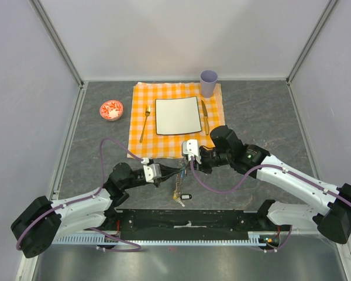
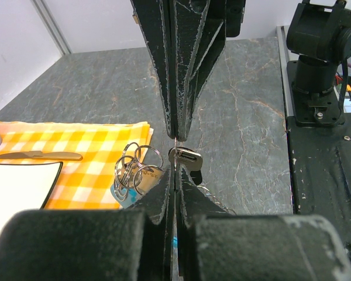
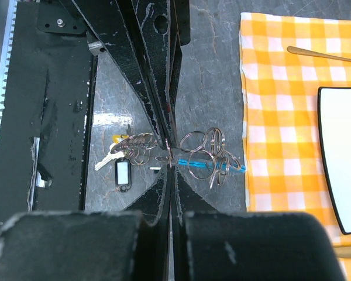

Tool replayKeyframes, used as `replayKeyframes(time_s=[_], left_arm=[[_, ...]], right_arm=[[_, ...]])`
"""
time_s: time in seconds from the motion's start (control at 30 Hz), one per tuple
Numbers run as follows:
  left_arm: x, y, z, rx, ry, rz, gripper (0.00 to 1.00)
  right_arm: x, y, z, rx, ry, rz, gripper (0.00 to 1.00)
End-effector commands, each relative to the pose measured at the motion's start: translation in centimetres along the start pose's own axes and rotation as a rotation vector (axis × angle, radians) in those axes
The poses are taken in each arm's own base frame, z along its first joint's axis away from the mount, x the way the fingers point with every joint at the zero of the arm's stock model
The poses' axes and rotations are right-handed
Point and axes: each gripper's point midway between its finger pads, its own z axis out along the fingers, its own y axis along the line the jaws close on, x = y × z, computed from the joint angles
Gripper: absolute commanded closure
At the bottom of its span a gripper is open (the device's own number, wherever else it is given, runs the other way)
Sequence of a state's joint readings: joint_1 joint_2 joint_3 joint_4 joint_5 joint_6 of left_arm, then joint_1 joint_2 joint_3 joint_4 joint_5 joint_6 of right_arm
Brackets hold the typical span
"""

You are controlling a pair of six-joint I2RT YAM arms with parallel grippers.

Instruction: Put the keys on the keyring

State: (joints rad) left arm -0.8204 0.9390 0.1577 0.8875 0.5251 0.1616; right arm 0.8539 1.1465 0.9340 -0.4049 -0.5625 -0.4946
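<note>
**Both grippers nose to nose at the keyring**

The left gripper (image 2: 174, 175) and right gripper (image 3: 171, 172) meet tip to tip, both with jaws pressed tight. The right one is nipping a wire loop of the keyring (image 3: 202, 153), just off the checked cloth (image 1: 164, 146). The keys (image 3: 108, 159) trail towards the arm bases, low over the table (image 1: 251, 111).

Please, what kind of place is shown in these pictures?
Probably a robot test cell in a laboratory: plain white walls on a metal frame enclose a grey table staged with a checked cloth and plate.
</note>
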Motion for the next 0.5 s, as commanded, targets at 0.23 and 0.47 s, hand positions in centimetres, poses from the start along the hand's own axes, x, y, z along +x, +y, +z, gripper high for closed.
replayKeyframes(time_s=[0.23, 0.47], left_arm=[[-2.68, 0.86, 0.39, -0.026, -0.078, 0.035, 0.98], [-2.43, 0.99, 0.32, -0.034, -0.066, 0.044, 0.98]], right_arm=[[-2.94, -0.95, -0.77, 0.041, -0.072, -0.063, 1.00], [-3.06, -0.88, -1.04, 0.044, -0.074, -0.069, 1.00]])
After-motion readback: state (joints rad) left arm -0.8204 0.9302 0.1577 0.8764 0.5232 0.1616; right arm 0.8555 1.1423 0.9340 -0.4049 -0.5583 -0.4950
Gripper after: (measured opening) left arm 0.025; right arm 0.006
